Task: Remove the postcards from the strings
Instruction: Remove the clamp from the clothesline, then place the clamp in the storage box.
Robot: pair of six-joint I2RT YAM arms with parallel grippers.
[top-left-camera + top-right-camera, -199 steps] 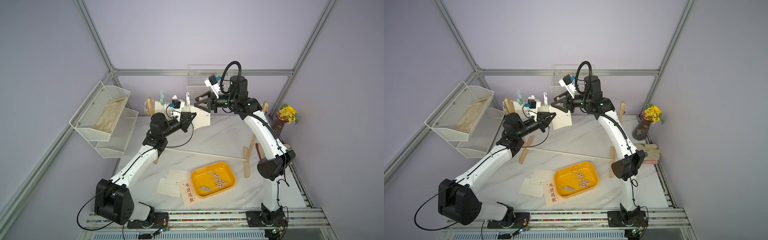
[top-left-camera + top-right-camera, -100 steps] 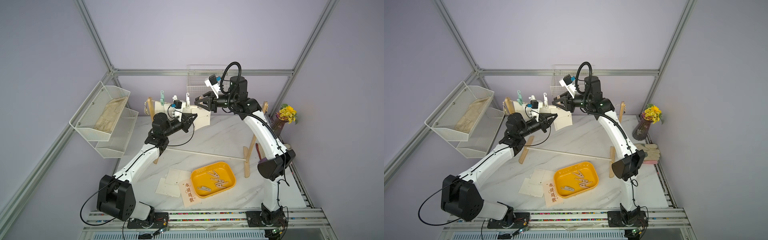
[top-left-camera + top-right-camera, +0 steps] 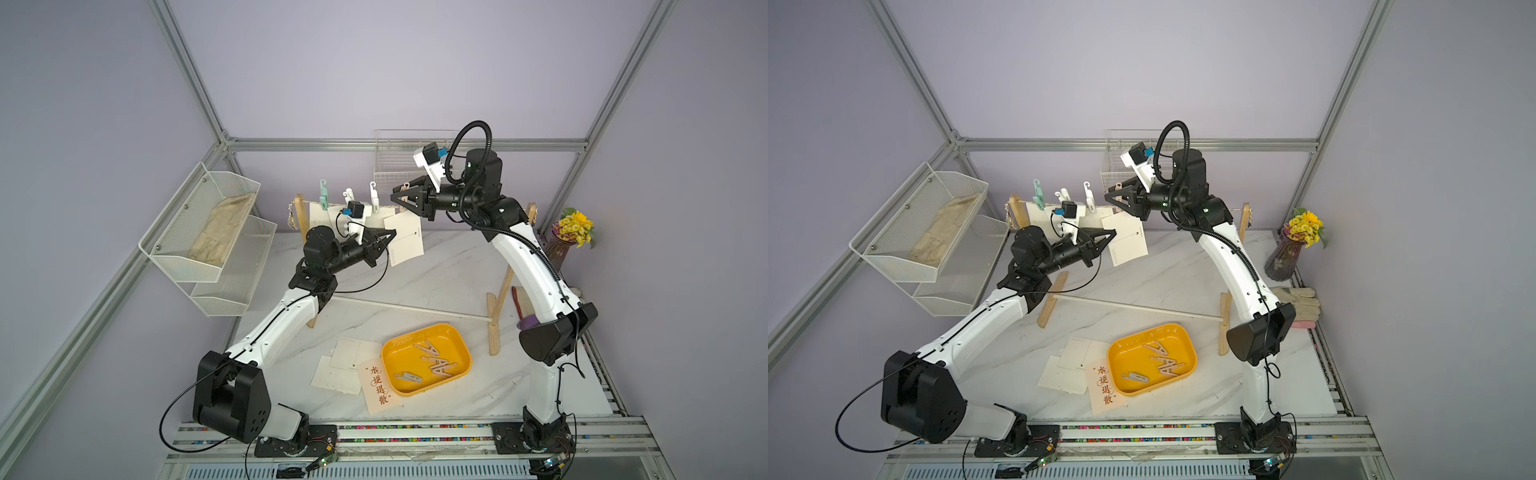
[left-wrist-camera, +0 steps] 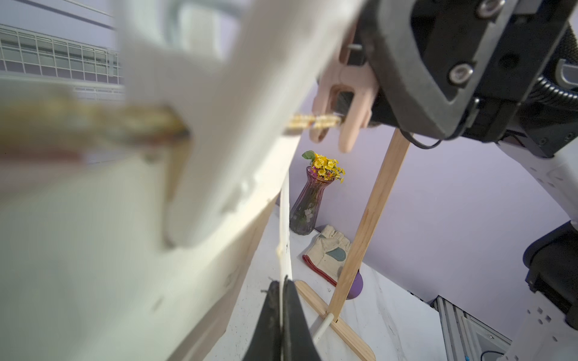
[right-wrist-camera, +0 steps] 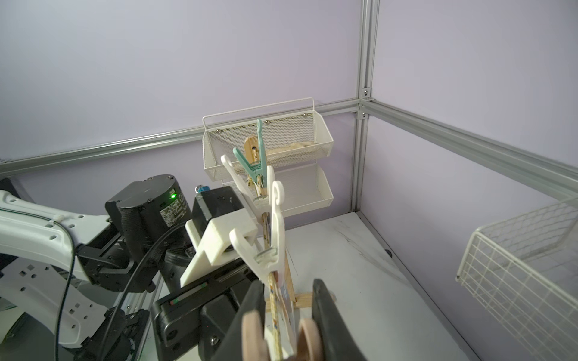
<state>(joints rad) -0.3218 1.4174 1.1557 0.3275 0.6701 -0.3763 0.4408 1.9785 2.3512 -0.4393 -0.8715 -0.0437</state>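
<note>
Left tool [image 3: 390, 237] is closed flat on the left edge of the hanging postcard [image 3: 407, 243], at upper centre of the frame in both top views. The right tool [image 3: 395, 198] is clamped on the handles of the peach clothespin [image 4: 347, 103], which sits on the string [image 4: 314, 121] above the card. Further cards [image 3: 320, 212] hang to the left under the teal clothespin [image 3: 323, 195] and white pins. Loose postcards [image 3: 338, 372] and the pink calligraphy card [image 3: 380, 386] lie on the surface [image 3: 440, 282], lower centre, beside the yellow tray [image 3: 457, 338]. The card appears thin, light and smooth. It is probably stiff enough to keep its plane, but easily creased or torn at a pinned corner. A flat pinch on the free margin, well away from the pin, suits it. Pulling before the pin opens would likely drag the string or rip the card.
</note>
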